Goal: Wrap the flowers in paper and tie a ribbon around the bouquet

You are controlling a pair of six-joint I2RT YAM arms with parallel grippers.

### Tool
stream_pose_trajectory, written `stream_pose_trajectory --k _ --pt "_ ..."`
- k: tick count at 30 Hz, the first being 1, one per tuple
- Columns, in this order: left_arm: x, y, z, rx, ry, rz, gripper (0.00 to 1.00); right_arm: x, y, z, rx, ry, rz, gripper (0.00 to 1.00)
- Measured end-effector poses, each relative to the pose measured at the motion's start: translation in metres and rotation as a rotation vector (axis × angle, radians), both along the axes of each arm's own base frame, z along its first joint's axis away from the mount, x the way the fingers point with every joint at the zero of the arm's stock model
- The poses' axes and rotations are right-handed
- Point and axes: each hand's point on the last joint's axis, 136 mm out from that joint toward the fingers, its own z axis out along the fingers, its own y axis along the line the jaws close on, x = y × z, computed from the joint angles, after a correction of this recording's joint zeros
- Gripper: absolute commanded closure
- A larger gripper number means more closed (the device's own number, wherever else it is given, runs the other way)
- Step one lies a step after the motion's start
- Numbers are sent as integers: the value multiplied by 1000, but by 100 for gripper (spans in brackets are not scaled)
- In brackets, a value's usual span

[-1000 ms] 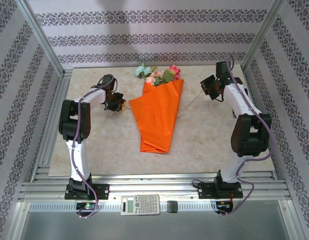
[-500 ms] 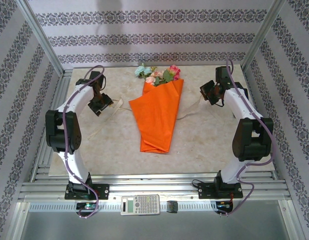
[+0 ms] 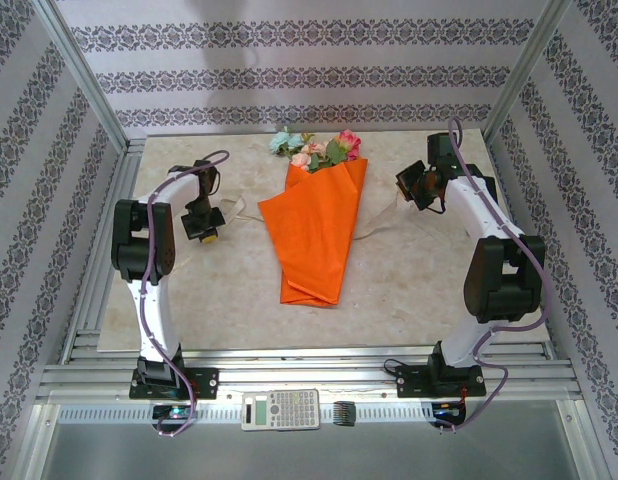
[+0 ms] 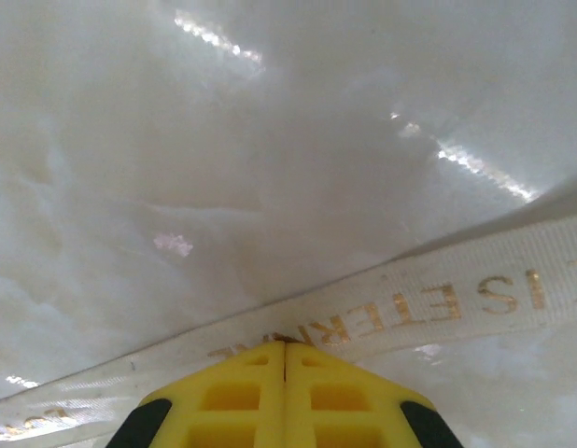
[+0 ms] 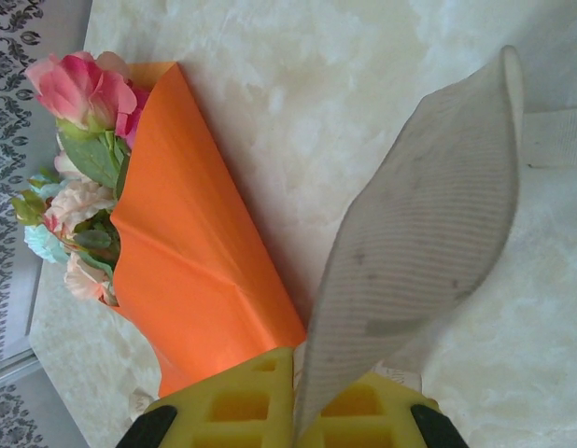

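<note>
- The left gripper (image 3: pixel 203 226) has dropped closer to the table (image 3: pixel 409 290), and its elbow has swung inward.
- Its fingers (image 4: pixel 242 397) are together, the tips just over the ribbon (image 4: pixel 438 303) where it lies on the table.
- The right gripper (image 3: pixel 414 187) is clamped on a raised loop of ribbon.
- The bouquet (image 3: pixel 314 235) lies mid-table between the grippers, blooms (image 3: pixel 314 150) at the far end.

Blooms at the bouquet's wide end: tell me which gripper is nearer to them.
Right. The right gripper, pinching the ribbon, sits just right of the blooms; the left gripper is farther off, left of the orange paper.
</note>
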Motion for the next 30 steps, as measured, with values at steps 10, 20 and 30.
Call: stream_pose_trajectory --k 10,20,30 --pt "23 -22 116 -122 -331 107 100 -7 1 10 -1 -22 2 100" --pt "49 -95 239 -268 -601 -73 42 -20 5 -2 -3 14 15 100" --pt "35 -26 83 43 -172 -286 18 -20 9 -3 -3 14 24 100"
